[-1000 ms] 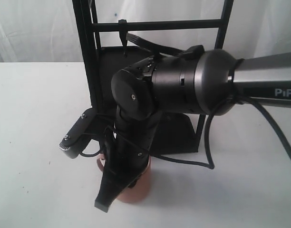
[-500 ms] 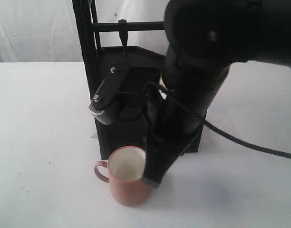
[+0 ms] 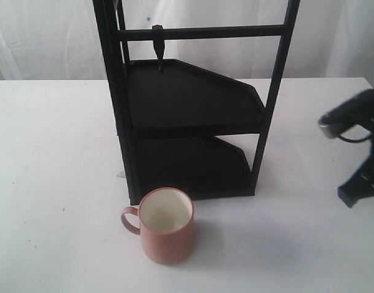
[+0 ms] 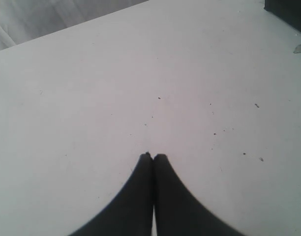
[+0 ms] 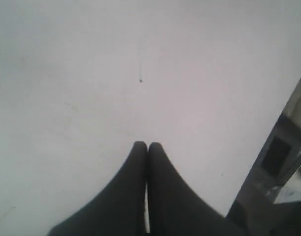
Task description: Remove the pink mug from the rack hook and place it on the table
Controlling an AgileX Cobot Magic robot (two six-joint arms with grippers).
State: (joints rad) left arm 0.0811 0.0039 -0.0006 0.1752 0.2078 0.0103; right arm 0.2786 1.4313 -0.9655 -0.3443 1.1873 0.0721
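Note:
The pink mug (image 3: pixel 167 227) stands upright on the white table (image 3: pixel 52 152), just in front of the black rack (image 3: pixel 193 104), its handle pointing left and its cream inside showing. The rack hook (image 3: pixel 157 46) hangs bare from the top crossbar. My right gripper (image 3: pixel 358 189) sits at the far right edge of the exterior view, well away from the mug. Over bare tabletop in its wrist view, the right gripper (image 5: pixel 147 144) is shut with nothing held. My left gripper (image 4: pixel 153 156) is likewise shut and empty above the table (image 4: pixel 140 73); the exterior view does not show it.
The rack has two slanted black shelves behind the mug. A corner of the rack base (image 4: pixel 288 12) shows in the left wrist view. A table edge with a metal frame (image 5: pixel 283 162) appears beside the right gripper. White curtain hangs behind.
The right arm, which stood over the mug in front of the rack, has let it go and pulled away to the far right. The mug stays upright on the table.

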